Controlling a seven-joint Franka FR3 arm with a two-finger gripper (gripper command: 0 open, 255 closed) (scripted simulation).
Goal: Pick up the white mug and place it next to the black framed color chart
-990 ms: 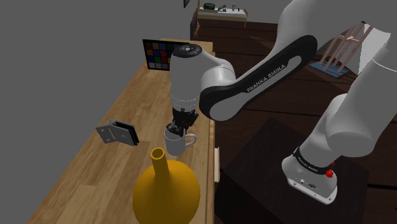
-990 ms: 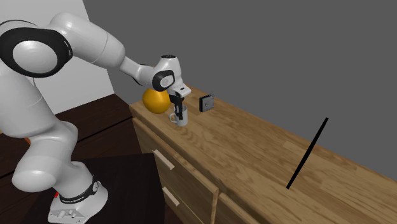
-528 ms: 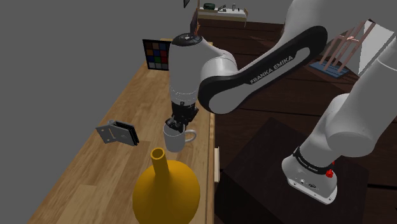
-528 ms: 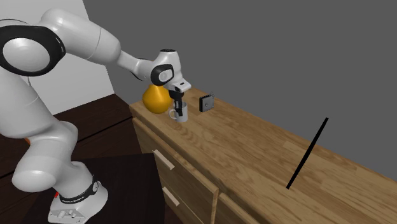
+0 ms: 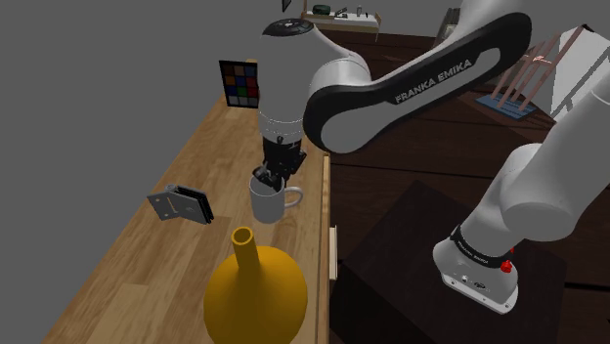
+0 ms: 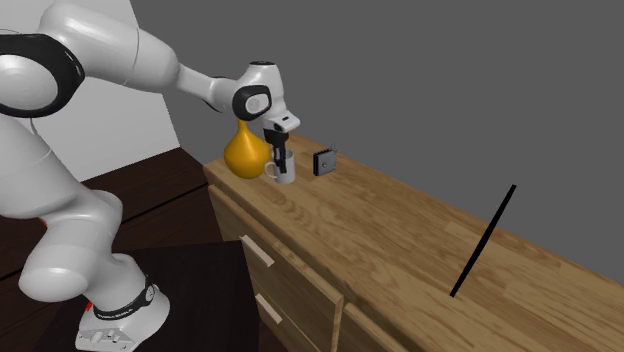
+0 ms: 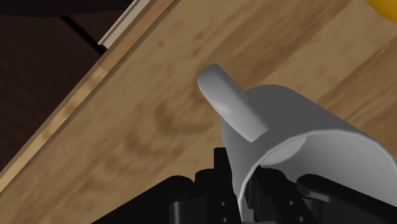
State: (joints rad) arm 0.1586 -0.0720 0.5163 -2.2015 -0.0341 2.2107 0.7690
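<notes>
the white arm (image 5: 420, 88) reached over the wooden counter (image 5: 176, 264). i took the white mug (image 5: 266, 203) as my mark. the yellow vase (image 5: 256, 293) stood near the mug, on the camera's side of it in the shoulder view. the black-framed colour chart (image 5: 240, 84) stood well beyond the mug. the mug was upright over the counter, and i could not tell whether its base touched the wood. the black gripper (image 5: 266, 182) was clamped on the mug's rim. a small grey hinged piece (image 5: 181, 204) lay near the mug.

Wooden countertop (image 5: 220, 161) bears vase (image 5: 256, 293), colour chart (image 5: 239, 83), grey box (image 5: 179, 205).
</notes>
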